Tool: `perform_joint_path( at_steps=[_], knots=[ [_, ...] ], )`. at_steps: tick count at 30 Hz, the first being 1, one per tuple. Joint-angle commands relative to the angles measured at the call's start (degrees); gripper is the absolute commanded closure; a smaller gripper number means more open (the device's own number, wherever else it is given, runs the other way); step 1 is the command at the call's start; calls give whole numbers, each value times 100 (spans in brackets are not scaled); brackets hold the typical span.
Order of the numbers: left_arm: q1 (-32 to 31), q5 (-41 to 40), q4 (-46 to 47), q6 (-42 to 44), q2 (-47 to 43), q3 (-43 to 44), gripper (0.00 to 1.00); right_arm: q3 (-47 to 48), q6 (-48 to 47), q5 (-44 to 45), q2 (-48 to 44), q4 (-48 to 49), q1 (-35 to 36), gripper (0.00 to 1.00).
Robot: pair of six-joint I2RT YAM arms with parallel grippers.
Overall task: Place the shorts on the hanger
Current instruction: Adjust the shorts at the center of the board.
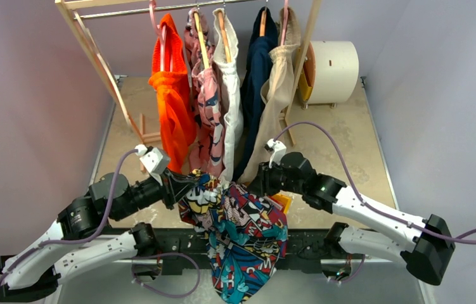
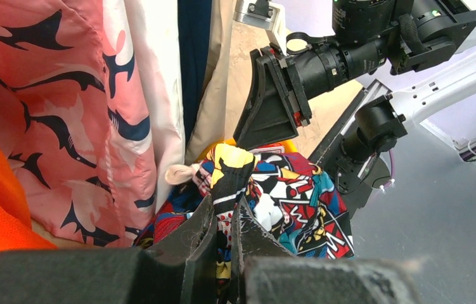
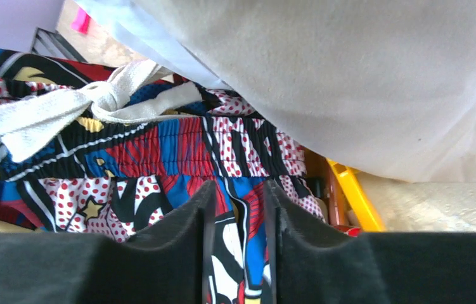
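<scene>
- The left gripper [image 2: 225, 212] is clamped tight on a bunched fold of the shorts [image 1: 238, 234].
- The right gripper [image 3: 235, 199] has its jaws partly open at the shorts' cloth, just below the waistband [image 3: 178, 142].
- The shorts hang between both grippers at the middle of the table's [image 1: 343, 145] near edge, drooping over it, just in front of the hanging garments [image 1: 213, 95].

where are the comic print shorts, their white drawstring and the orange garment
shorts [image 1: 241, 234], top external view, middle of the hanging printed cloth
drawstring [image 3: 103, 95], right wrist view, on the knot of the bow
orange garment [image 1: 172, 107], top external view, mid-body of the cloth
</scene>
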Motion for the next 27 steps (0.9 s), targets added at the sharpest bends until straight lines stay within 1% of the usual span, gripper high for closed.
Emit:
perform_joint_path(
  at_steps=[1,3,6,11,15,17,21,24,27],
  knots=[
    [16,-92,230,76,-68,230,100,5,-70,165,70,50,-2,58],
    [24,-84,233,61,-75,206,100,-45,-55,165,138,101,-1,52],
    [17,-87,261,41,-84,181,100,-97,-36,177,254,200,-3,48],
    [16,-80,262,13,-81,175,100,-169,-50,246,459,314,-2,44],
    [20,-91,263,-11,-79,160,100,-253,-48,154,614,495,-5,43],
    [18,-82,257,-21,-75,152,100,-272,-76,31,687,521,-3,45],
    [20,-97,262,-23,-90,146,100,-328,-219,-13,729,676,-4,52],
    [24,-101,278,-13,-94,128,100,-393,-242,-143,736,753,-1,62],
    [20,-101,292,-8,-86,123,100,-384,-254,-180,734,739,-3,75]
  ],
)
